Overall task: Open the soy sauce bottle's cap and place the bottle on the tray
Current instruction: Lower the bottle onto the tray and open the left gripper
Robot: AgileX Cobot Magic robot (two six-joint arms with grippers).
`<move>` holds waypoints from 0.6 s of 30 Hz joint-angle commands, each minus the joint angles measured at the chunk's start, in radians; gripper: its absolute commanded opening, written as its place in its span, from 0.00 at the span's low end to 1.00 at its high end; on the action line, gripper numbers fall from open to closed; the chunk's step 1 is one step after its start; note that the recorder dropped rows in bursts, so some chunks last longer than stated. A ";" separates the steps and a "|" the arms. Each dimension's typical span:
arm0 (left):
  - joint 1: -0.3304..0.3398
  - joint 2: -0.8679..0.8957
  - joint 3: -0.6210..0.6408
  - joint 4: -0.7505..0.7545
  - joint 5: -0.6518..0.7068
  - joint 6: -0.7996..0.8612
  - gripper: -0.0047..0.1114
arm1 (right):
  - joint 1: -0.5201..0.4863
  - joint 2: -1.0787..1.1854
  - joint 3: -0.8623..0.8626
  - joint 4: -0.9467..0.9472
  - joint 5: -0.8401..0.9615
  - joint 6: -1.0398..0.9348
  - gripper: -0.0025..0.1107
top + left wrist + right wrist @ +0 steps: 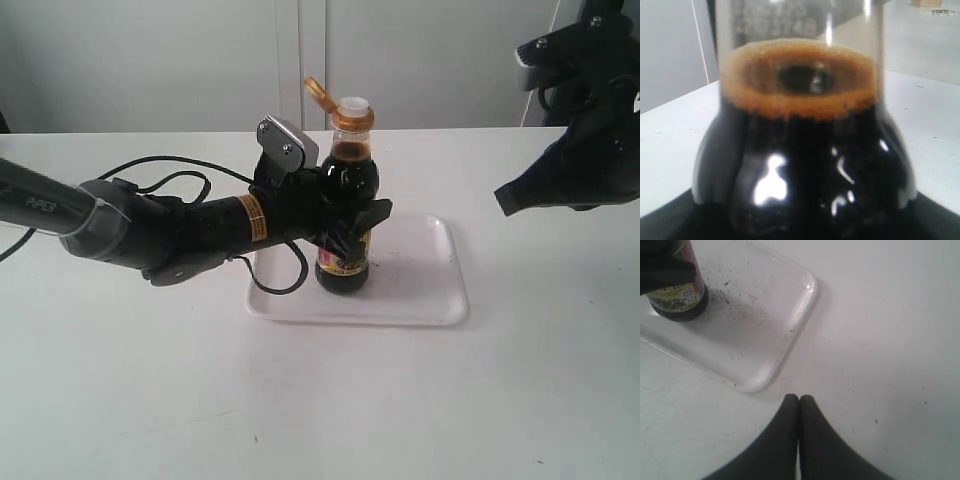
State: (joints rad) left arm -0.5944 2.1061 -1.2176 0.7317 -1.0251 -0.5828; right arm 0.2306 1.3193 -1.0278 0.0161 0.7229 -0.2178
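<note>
The soy sauce bottle (350, 172) stands upright near the middle of the white tray (425, 290). Its orange-gold cap (319, 92) is flipped back on its hinge, and the white pour spout (354, 104) is bare. My left gripper (356, 226) comes in from the left and is shut on the bottle's body, above the label. In the left wrist view the bottle (805, 165) fills the frame, with foam on the dark liquid. My right gripper (506, 203) hangs shut and empty to the right of the tray; its fingertips (799, 399) sit just off the tray's corner (790, 335).
The tray's middle (735, 300) carries dark specks and scuffs. The bottle's base (677, 302) rests near the middle of the tray. A white table (330, 400) surrounds the tray, and a pale wall stands behind it. The left arm's cable (290, 270) loops beside the tray's left edge.
</note>
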 commanded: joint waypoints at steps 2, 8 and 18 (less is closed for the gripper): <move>-0.007 -0.022 -0.017 -0.005 -0.031 -0.009 0.09 | -0.006 -0.001 -0.006 -0.002 -0.008 0.005 0.02; -0.007 -0.022 -0.017 0.036 -0.016 -0.036 0.49 | -0.006 -0.001 -0.006 -0.002 -0.005 0.005 0.02; 0.004 -0.024 -0.017 0.044 0.005 -0.054 0.85 | -0.006 -0.001 -0.006 -0.002 0.004 -0.012 0.02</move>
State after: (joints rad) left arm -0.5944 2.0942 -1.2295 0.7698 -1.0045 -0.6232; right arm 0.2306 1.3193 -1.0278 0.0161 0.7263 -0.2238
